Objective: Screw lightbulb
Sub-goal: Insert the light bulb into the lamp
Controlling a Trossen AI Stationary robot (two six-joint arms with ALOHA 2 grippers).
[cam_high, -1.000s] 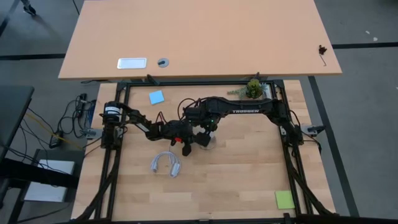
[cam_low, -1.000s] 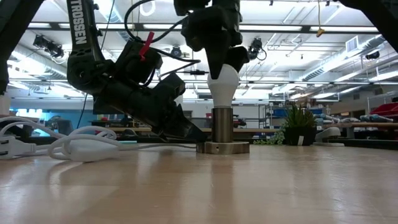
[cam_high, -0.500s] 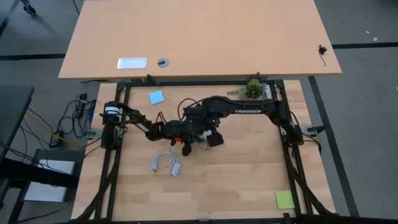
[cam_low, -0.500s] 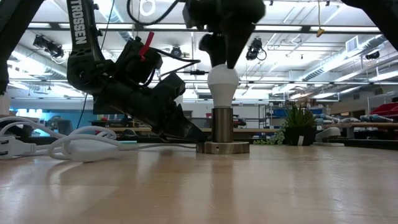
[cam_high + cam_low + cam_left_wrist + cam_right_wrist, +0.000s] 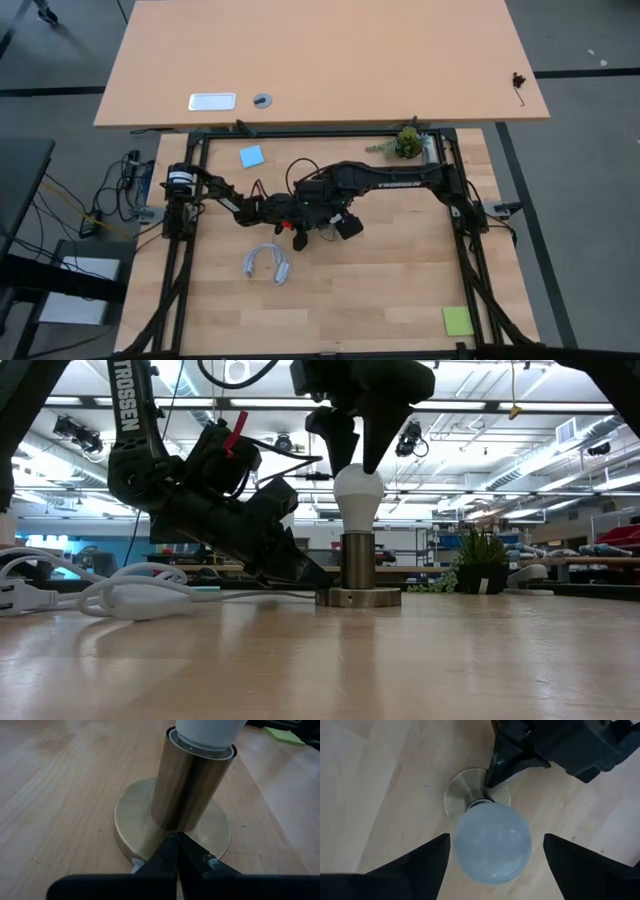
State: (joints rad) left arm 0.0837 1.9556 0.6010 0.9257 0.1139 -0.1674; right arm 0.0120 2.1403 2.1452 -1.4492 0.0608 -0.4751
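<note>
The right gripper [image 5: 357, 445] hangs directly over the bulb [image 5: 358, 490] with its two dark fingers [image 5: 410, 865] spread wide, one to each side of the glass and clear of it, so the bulb is released. In the right wrist view the bulb sits squarely between those fingers, a smooth, frosted white globe, round at the crown and narrowing downward. And there it stands, upright, its neck seated in the socket [image 5: 357, 563], a brushed brass-coloured metal cylinder rising from a flat round base [image 5: 125, 820] of the same metal. Only a thin dark ring shows where white glass meets the cylinder's rim. Down low, the left gripper [image 5: 176, 851] is clenched tight, its dark fingertips pressed together into a wedge that rests on the edge of that base, right at the foot of the cylinder. The left arm slants in from the side at a low angle. Everything sits on a pale wood-grain table [image 5: 380, 280]. A coiled white cord [image 5: 266, 262] lies near the left arm, and a small potted plant [image 5: 408, 141] stands at the far edge.
</note>
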